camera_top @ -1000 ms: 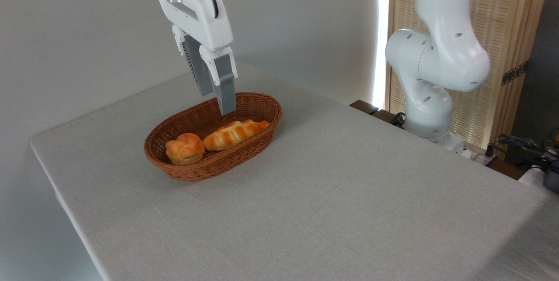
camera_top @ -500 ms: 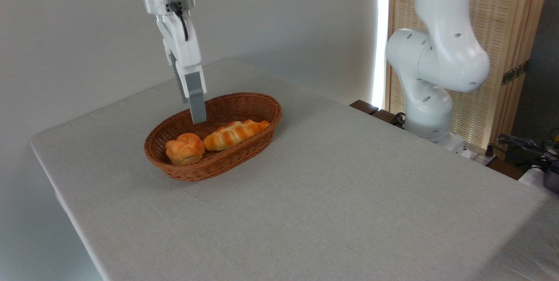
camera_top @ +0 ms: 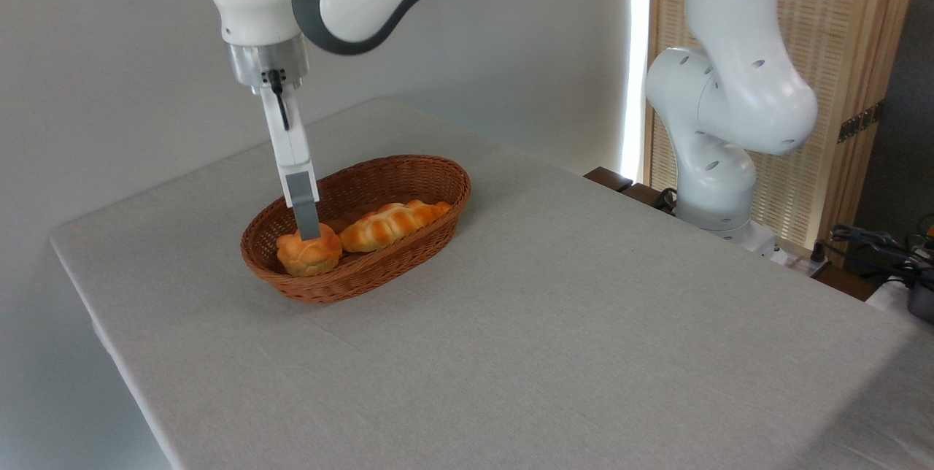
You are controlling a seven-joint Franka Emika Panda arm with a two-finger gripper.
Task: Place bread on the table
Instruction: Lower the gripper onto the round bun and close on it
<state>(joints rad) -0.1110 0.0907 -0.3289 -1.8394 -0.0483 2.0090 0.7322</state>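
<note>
The bread, a small round knotted bun [camera_top: 312,257] with a golden-orange top, lies in the left end of the wicker basket [camera_top: 438,167]. The basket stands on the grey-clothed table [camera_top: 554,324]. My gripper [camera_top: 308,235] points straight down over the bun and is seen edge-on. Its near finger [camera_top: 303,211] reaches down in front of the bun's top and hides the far finger. The gripper is open, with the bun under its fingertips and not lifted.
A long braided orange loaf [camera_top: 392,222] lies in the basket just right of the bun. The arm's white base [camera_top: 719,163] stands past the table's right far edge, with cables [camera_top: 875,244] beside it. A wall runs behind the table.
The gripper has moved left and down from over the basket's far side to the bun. It has turned, so its fingers now line up edge-on. The bun and loaf have not moved.
</note>
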